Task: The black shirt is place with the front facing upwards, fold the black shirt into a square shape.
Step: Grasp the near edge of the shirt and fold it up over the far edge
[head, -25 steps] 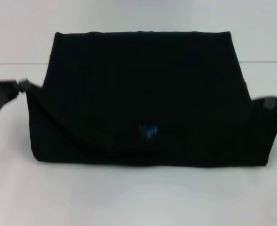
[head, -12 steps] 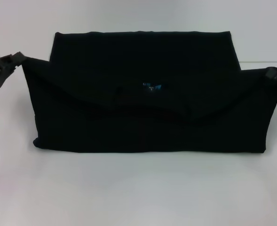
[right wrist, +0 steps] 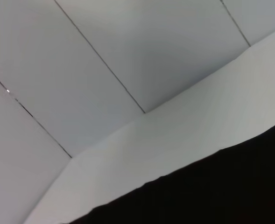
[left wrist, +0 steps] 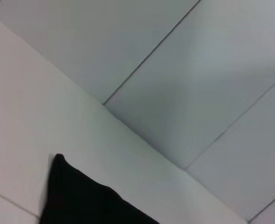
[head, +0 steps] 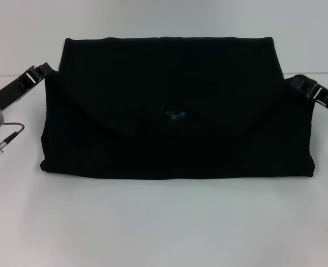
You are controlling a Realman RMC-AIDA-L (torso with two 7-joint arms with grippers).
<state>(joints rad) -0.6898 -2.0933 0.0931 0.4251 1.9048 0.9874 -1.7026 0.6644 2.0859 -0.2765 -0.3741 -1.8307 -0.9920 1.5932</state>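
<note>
I carry the shirt point(head: 175, 105) flap back, left hand point(head: 41, 71) and right hand point(head: 296, 82) each pinching a corner; level, sagging in the middle, edges matched.

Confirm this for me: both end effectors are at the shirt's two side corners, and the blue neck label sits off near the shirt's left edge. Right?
Not quite. The blue neck label sits near the middle of the black shirt, not at its left edge; the head view shows it. The rest holds: the left end effector and the right end effector are at the shirt's two side corners.
</note>
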